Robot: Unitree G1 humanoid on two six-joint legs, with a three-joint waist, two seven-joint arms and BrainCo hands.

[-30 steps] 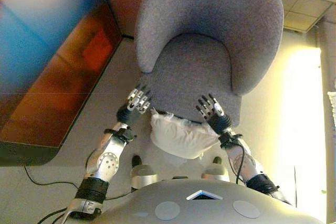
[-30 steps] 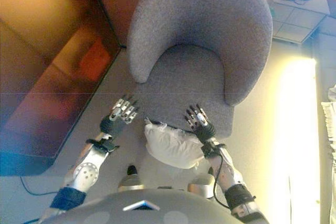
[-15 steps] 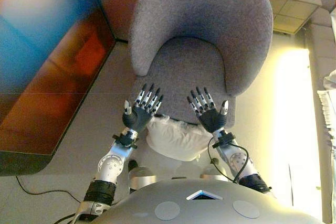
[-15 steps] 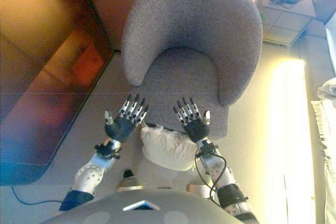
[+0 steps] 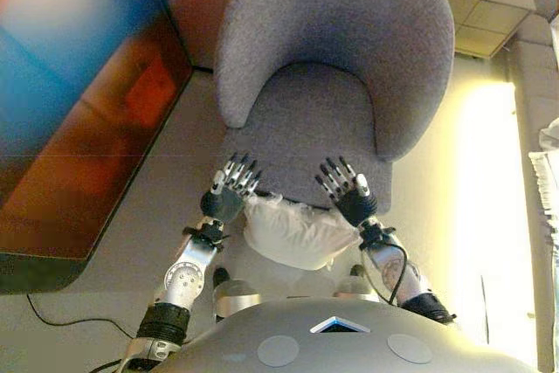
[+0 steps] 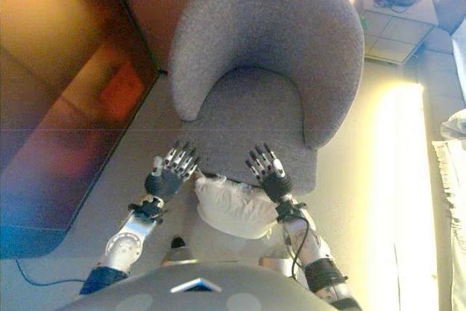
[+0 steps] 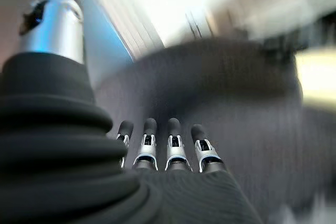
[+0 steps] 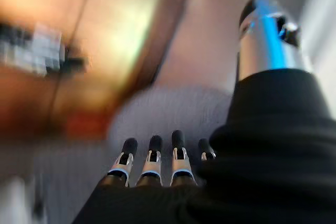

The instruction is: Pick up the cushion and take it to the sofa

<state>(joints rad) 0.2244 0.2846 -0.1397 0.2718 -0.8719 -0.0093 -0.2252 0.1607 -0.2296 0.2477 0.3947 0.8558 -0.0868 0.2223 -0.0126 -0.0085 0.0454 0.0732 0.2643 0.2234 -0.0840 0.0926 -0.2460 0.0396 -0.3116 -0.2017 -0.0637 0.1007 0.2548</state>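
This looks like a home living room: a grey upholstered tub armchair stands on a pale floor, a white cushion lies at its front edge, and a low tiled side table carrying cables sits behind it.

cushion: white, crumpled; on floor; touching armchair front

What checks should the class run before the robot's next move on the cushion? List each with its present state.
1. Cushion in view, on the floor at the chair's front: ok.
2. Left hand open: ok.
3. Right hand open: ok.
4. Hands flank the cushion: ok.
5. Cushion gripped: not ok, neither hand holds it.
6. Sofa located: cannot tell.
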